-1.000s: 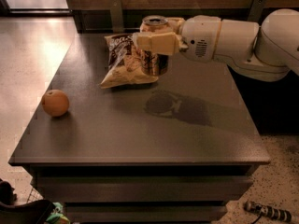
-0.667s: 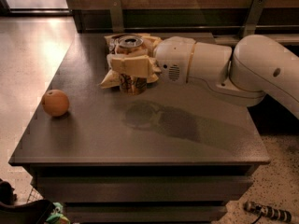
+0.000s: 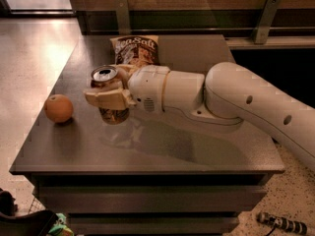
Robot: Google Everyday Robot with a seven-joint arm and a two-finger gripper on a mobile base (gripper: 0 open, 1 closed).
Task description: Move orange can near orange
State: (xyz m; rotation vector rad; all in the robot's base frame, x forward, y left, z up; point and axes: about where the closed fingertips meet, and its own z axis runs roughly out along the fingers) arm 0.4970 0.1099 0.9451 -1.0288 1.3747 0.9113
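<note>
the cream two-finger gripper clamps the middle of the small orange-brown drink can with a silver top, upright just right of the round matte orange at the left; light, slick and easily dented, it likely suits this gentle mid-wall hold.

Grey table carries orange at left, chip bag at far edge. Gripper grips orange can just right of the orange.

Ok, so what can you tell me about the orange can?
The orange can is an orange-brown cylinder with dark markings and a silver pull-tab top, standing upright. The end effector is clamped around its middle, over the table. It is beside the orange, not touching it. I cannot tell whether its base touches the table.
</note>
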